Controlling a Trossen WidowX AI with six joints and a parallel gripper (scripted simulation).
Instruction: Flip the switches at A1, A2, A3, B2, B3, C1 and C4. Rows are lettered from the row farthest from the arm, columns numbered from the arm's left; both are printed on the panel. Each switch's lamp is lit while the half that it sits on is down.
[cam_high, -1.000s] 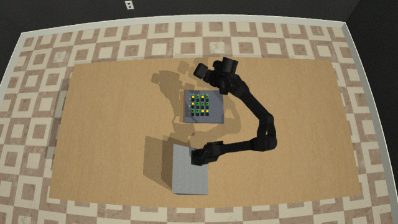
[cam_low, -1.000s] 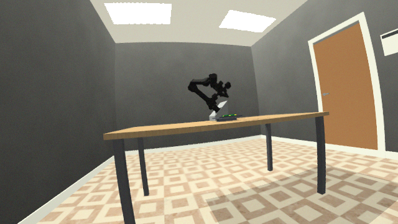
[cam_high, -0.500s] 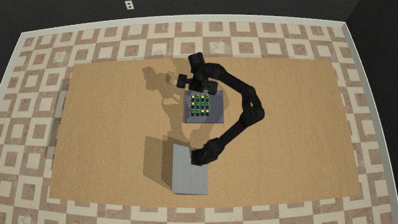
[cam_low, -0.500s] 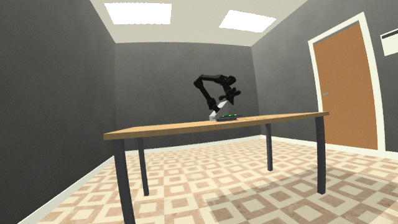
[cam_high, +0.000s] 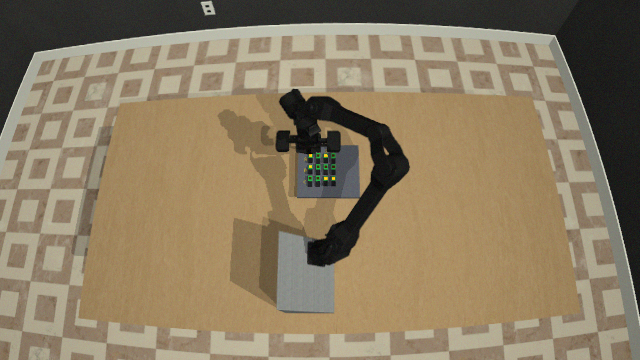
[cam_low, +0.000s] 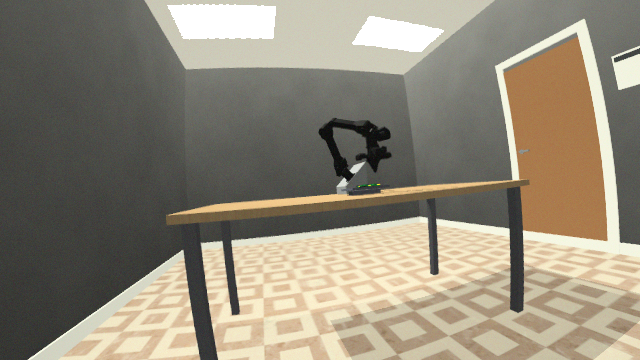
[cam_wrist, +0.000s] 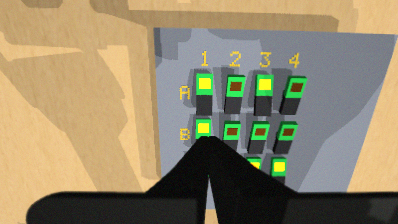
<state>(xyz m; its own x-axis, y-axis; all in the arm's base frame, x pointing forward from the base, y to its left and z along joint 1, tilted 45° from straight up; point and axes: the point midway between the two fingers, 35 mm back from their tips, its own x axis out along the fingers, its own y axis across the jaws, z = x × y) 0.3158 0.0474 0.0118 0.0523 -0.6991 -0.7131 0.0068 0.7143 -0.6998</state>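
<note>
The grey switch panel (cam_wrist: 280, 110) lies on the wooden table, with columns numbered 1 to 4 and rows lettered; it also shows in the overhead view (cam_high: 328, 172) and the side view (cam_low: 369, 188). In the wrist view the lamps at A1 (cam_wrist: 204, 83), A3 (cam_wrist: 264, 84) and B1 (cam_wrist: 203, 127) are lit yellow. A2 (cam_wrist: 235, 87), A4 (cam_wrist: 296, 88), B2 (cam_wrist: 231, 131), B3 (cam_wrist: 260, 132) and B4 (cam_wrist: 287, 132) are dark. C3 (cam_wrist: 254, 163) and C4 (cam_wrist: 279, 165) are lit. My fingers hide C1 and C2. My gripper (cam_wrist: 207, 143) (cam_high: 308, 146) is shut and empty, with its tips over the near half of B1, above the panel's far left part.
The arm's base stands on a grey block (cam_high: 305, 272) at the table's near side. The arm's elbow (cam_high: 390, 167) arches to the right of the panel. A door (cam_low: 555, 140) is in the right wall.
</note>
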